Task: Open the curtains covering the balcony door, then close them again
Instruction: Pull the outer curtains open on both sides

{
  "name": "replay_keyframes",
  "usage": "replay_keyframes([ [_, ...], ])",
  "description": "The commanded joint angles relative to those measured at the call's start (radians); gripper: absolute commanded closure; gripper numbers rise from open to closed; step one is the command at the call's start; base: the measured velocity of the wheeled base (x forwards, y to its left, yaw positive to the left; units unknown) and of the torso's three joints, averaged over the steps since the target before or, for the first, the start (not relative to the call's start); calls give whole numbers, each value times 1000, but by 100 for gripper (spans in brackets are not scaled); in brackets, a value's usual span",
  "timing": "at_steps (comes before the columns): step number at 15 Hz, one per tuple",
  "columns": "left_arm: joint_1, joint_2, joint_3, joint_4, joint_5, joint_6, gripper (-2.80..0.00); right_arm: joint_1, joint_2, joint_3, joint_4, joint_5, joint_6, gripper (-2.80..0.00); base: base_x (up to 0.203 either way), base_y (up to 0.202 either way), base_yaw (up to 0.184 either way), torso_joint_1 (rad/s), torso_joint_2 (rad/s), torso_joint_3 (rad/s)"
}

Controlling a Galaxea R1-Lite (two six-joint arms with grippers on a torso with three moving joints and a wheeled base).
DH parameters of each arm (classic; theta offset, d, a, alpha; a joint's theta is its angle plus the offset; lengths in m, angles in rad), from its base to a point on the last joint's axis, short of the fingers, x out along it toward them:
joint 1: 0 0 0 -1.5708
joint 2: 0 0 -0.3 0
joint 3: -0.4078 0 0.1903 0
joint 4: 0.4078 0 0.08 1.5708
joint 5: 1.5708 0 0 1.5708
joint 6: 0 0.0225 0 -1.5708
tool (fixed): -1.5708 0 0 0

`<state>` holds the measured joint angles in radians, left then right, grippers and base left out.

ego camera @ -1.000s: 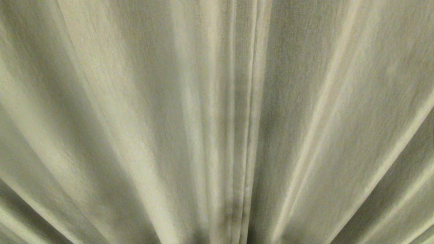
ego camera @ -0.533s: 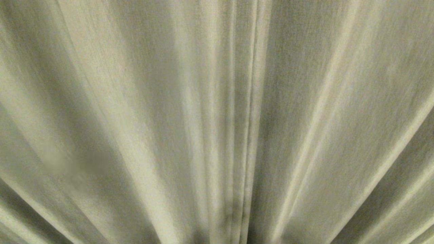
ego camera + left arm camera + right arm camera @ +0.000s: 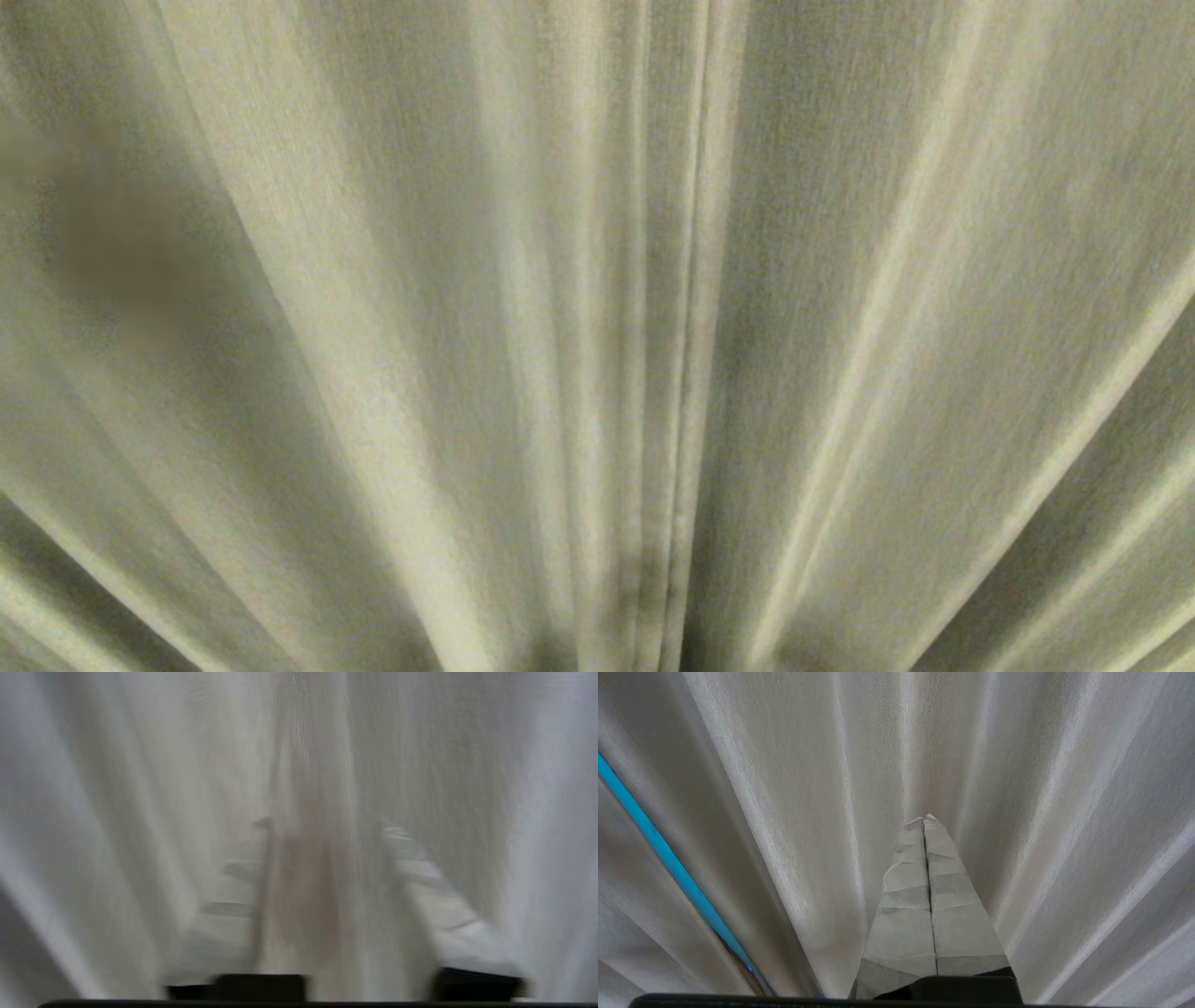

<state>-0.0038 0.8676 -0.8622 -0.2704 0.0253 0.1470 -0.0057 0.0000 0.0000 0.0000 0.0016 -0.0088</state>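
Fingers (image 3: 411, 858) of the left gripper (image 3: 322, 826) stand parted, nothing pinched, with a vertical fold of the curtains (image 3: 597, 336) dead ahead at twelve o'clock — long axis floor to ceiling. Right gripper (image 3: 926, 820) sits clenched empty — the left looks nearer to grasping.

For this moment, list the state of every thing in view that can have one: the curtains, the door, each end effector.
curtains: drawn shut, panels meeting at the middle seam, fabric filling the whole head view
balcony door: hidden behind the curtains
left end effector: open, fingers spread before a fold, motion-blurred
right end effector: shut, empty, tips pointing at the curtain
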Motion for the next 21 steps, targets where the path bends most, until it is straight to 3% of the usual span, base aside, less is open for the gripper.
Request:
replay_keyframes([
  [1,1,106,-42,-4,3,14,-280,1,2,0,0,0,0,0,0,0,0,0,0,0],
  [5,1,167,-107,-4,52,34,-280,0,2,0,0,0,0,0,0,0,0,0,0,0],
  [10,-1,194,-148,-5,175,115,-280,0,2,0,0,0,0,0,0,0,0,0,0,0],
  [14,-2,244,-180,-6,170,106,-280,1,2,0,0,0,0,0,0,0,0,0,0,0],
  [16,0,284,-176,-27,169,67,-280,1,2,0,0,0,0,0,0,0,0,0,0,0],
  [21,29,450,-186,-232,169,49,-280,0,2,0,0,0,0,0,0,0,0,0,0,0],
])
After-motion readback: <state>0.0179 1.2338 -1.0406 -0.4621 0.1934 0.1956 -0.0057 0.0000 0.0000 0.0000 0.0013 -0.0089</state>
